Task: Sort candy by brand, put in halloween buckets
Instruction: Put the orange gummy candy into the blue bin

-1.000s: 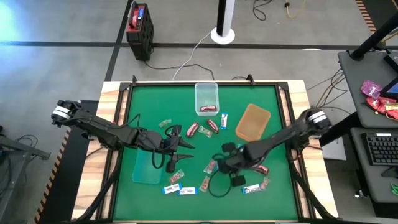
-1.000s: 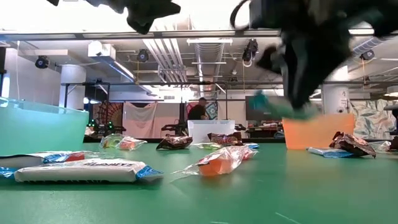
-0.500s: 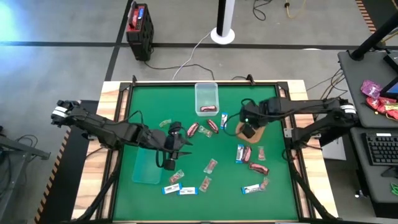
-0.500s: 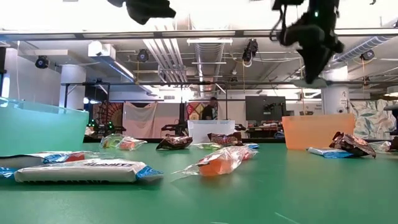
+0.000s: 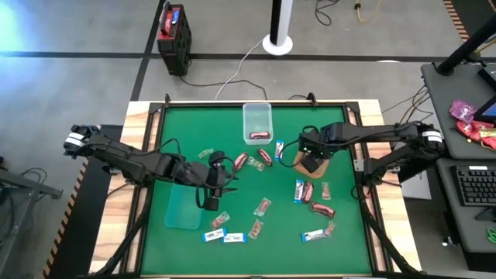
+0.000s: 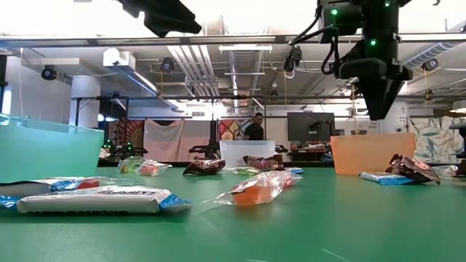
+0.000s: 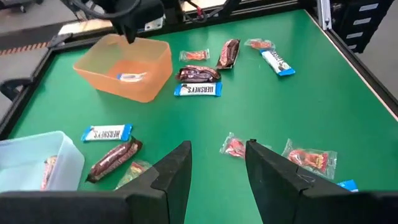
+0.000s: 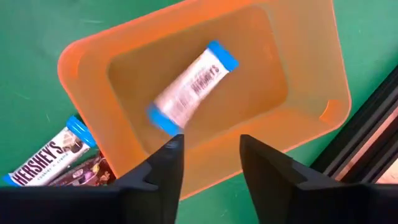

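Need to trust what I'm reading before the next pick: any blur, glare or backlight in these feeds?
Right wrist view: the blue-and-white bar in the orange tub is motion-smeared, its print still readable. Low view: bright ceiling lights silhouette the right gripper; the near bar is soft. Left wrist view: sharp, wrapper print legible. High view: glare on the floor at the upper left.

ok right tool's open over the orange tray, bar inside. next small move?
Probably lift the right tool clear of the orange tray and swing toward the blue-and-white bar just beside it: its fingers are open and empty, and the dropped bar lies in the tray.
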